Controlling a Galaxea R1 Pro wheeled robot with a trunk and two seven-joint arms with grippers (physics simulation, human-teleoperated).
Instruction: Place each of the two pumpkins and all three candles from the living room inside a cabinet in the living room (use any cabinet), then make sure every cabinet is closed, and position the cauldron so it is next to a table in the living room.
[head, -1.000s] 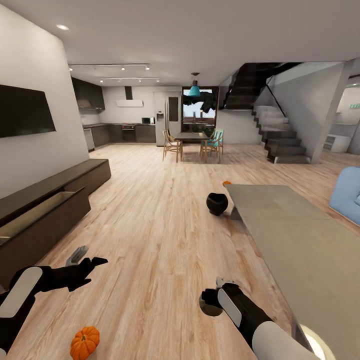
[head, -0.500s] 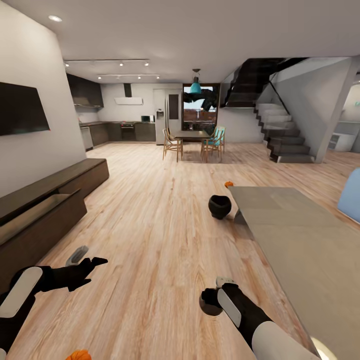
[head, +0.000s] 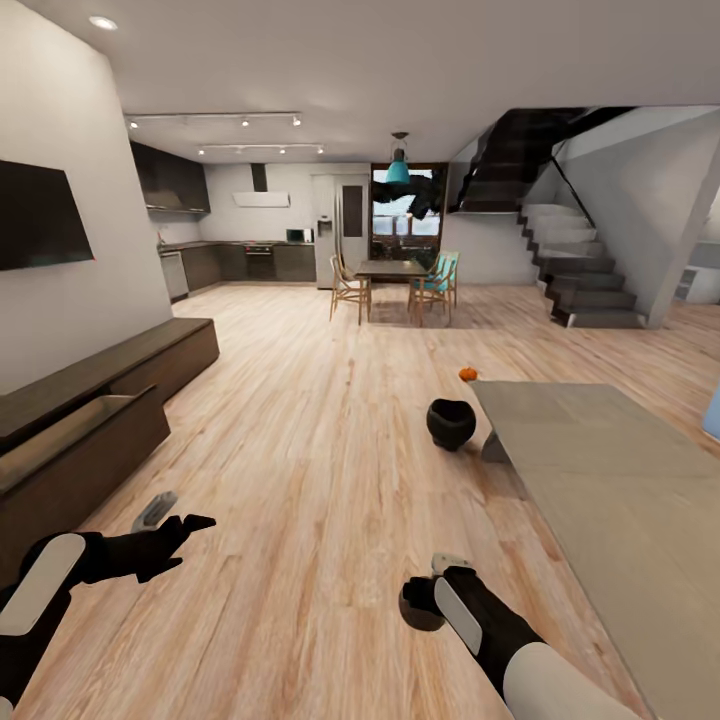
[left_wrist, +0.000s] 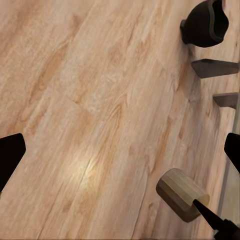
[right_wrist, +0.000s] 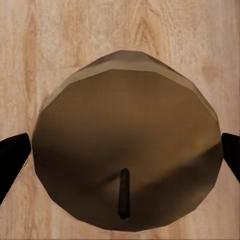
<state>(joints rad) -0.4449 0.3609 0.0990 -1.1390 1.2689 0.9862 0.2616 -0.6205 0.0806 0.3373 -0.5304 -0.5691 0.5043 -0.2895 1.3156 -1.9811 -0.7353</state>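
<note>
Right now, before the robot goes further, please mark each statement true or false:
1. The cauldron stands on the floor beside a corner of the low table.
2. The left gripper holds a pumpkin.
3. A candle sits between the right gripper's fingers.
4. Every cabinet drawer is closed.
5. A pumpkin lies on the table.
1. True. The cauldron is on the floor at the near corner of the table.
2. False. The left gripper is open and empty.
3. True. The candle is in the right gripper.
4. False. One drawer of the cabinet is pulled out.
5. False. The pumpkin lies on the floor beyond the table.
</note>
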